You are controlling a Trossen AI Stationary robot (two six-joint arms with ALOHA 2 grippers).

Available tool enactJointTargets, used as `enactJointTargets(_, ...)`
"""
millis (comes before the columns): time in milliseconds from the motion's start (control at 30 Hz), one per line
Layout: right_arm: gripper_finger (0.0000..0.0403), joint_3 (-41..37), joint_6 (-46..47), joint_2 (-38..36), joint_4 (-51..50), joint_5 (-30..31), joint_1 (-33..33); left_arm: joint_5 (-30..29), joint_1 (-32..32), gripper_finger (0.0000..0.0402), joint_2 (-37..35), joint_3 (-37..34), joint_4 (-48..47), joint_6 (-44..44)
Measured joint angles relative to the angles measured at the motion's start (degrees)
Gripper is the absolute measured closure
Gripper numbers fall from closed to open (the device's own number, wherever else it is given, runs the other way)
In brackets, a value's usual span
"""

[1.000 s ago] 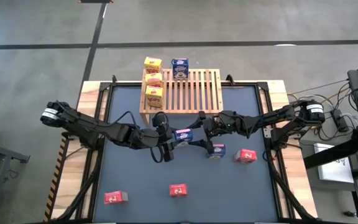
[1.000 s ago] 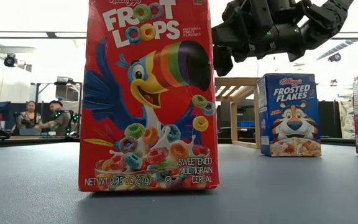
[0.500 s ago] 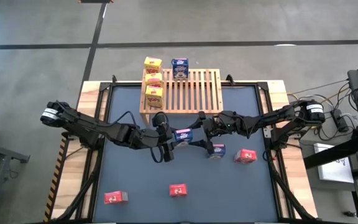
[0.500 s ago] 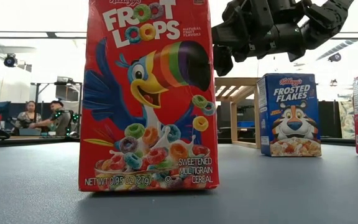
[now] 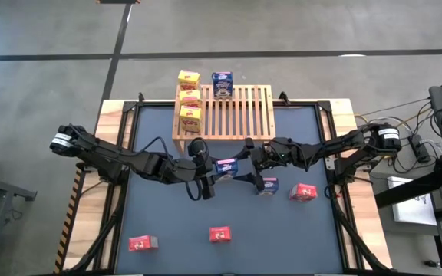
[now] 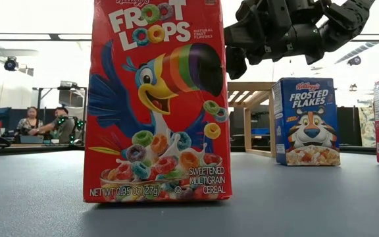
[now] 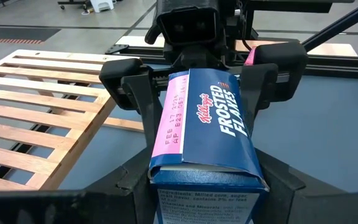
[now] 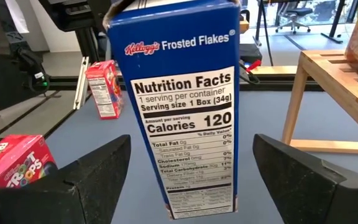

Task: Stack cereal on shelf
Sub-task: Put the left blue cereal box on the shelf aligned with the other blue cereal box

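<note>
My left gripper (image 5: 219,169) is shut on a blue Frosted Flakes box (image 5: 227,165) over the middle of the table, just in front of the wooden slatted shelf (image 5: 240,115). My right gripper (image 5: 245,161) is open. Its fingers (image 7: 132,93) stand on either side of the box's far end without touching, as the right wrist view (image 8: 185,124) also shows. Three yellow boxes (image 5: 190,98) and one blue box (image 5: 222,83) stand on the shelf's left part. Another blue box (image 6: 306,122) stands on the table. In the low view the held box is hidden. My left gripper pinches the blue box between its two fingers, one on each broad face, at the narrow ingredients-side end (image 7: 197,190). The fingers (image 7: 132,180) lie level, coming from the table's left. The box stays upright with its top flap (image 7: 210,118) facing up; its bottom is hidden.
Three red Froot Loops boxes stand on the table: one right of the blue box (image 5: 303,192), two near the front edge (image 5: 219,234) (image 5: 142,243). The shelf's right slats (image 5: 255,111) are bare. People sit in the room beyond (image 6: 41,122).
</note>
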Motion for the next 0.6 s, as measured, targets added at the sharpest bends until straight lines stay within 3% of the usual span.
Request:
enactJointTargets(367,0.0187,0.0,0.4,0.0,0.9,0.0,0.0,-0.1,0.0,0.0227,0.0,0.0,0.0,0.0)
enactJointTargets(600,0.0208,0.0,0.4,0.0,0.9,0.0,0.0,0.3,0.0,0.0227,0.0,0.0,0.0,0.0)
